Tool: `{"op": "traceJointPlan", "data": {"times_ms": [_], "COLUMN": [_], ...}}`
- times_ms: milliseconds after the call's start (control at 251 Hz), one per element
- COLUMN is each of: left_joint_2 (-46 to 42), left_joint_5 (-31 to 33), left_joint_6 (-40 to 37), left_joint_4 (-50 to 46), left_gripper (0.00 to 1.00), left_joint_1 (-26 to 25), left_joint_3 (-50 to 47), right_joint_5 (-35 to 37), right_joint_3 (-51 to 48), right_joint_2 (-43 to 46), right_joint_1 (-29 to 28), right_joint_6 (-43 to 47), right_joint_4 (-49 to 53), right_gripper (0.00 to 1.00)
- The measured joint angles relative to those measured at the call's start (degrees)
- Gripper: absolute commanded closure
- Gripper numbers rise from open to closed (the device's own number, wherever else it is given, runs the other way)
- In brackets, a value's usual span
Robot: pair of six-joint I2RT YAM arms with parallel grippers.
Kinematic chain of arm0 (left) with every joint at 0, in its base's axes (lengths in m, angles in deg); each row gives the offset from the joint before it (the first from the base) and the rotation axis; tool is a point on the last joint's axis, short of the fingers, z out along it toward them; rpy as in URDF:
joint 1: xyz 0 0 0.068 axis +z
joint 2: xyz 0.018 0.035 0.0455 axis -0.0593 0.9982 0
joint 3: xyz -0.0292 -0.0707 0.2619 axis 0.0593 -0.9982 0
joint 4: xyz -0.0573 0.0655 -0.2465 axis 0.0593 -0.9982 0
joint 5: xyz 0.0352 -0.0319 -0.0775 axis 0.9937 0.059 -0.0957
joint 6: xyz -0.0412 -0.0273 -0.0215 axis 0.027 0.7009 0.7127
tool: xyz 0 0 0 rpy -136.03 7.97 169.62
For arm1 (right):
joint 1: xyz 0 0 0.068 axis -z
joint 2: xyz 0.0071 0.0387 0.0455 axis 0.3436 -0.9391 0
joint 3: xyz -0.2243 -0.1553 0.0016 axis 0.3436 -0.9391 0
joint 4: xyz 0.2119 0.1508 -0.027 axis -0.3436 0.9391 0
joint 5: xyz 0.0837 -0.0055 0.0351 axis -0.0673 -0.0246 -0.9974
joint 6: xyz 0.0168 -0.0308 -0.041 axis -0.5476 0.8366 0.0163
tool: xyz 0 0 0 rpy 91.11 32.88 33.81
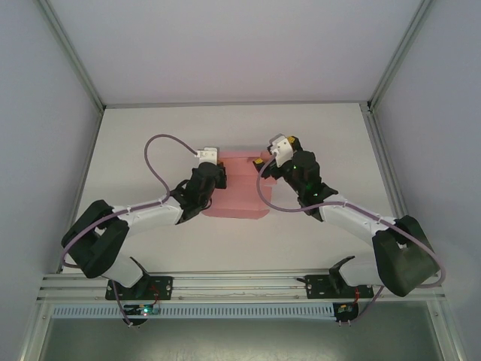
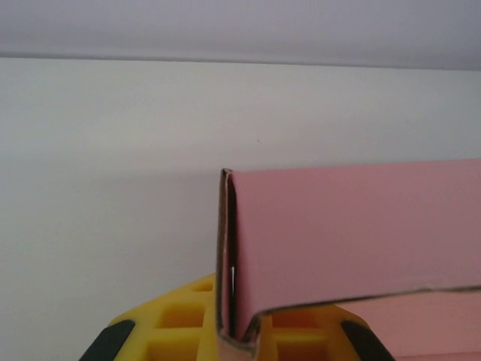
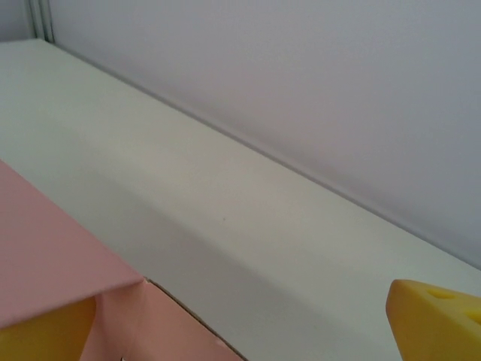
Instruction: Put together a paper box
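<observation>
Pink paper box (image 1: 239, 197), partly folded, sits right between the two grippers

The left gripper (image 2: 234, 340) is pinched tight on the box's folded-up side wall. The right gripper (image 3: 240, 325) is spread wide at the other end, with one yellow finger (image 3: 45, 335) tucked behind a raised flap and the other off the card, over the white table (image 3: 225, 195).

The paper box (image 2: 353, 241) is thin pink card, matt, with a raw brownish cut edge. The table (image 1: 150, 135) is smooth, matt white. The fingers (image 3: 440, 316) are dull yellow moulded plastic. The frame rails (image 1: 240, 284) look like brushed metal.
</observation>
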Motion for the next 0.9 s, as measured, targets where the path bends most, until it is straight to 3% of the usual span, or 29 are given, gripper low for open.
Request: {"op": "traceJointPlan", "data": {"times_ms": [92, 267, 431, 583, 902], "left_joint_2": [-0.6, -1.0, -3.6, -5.9, -6.3], "left_joint_5": [1.2, 1.6, 2.0, 0.9, -2.1], "left_joint_6": [0.9, 2.3, 2.7, 2.6, 2.3], "left_joint_4": [0.0, -0.7, -1.5, -1.3, -0.6], "left_gripper": [1.0, 1.0, 1.0, 1.0, 1.0], "left_joint_1": [0.2, 2.0, 2.6, 2.6, 2.6], "left_joint_3": [-0.1, -0.2, -0.6, -1.3, -3.7], "right_joint_5": [1.3, 2.1, -0.2, -5.2, -10.8], "right_joint_3": [-0.5, -2.4, -7.1, -9.6, -3.5], "right_joint_2": [2.9, 17.3, 25.3, 23.5, 11.9], "right_joint_1": [-0.3, 1.9, 5.4, 7.4, 7.5], "right_joint_6": [-0.5, -1.5, -3.1, -4.9, -7.4], "right_joint_4": [2.0, 14.7, 23.3, 27.3, 21.4], "right_gripper": [0.02, 0.02, 0.02, 0.02, 0.01]}}
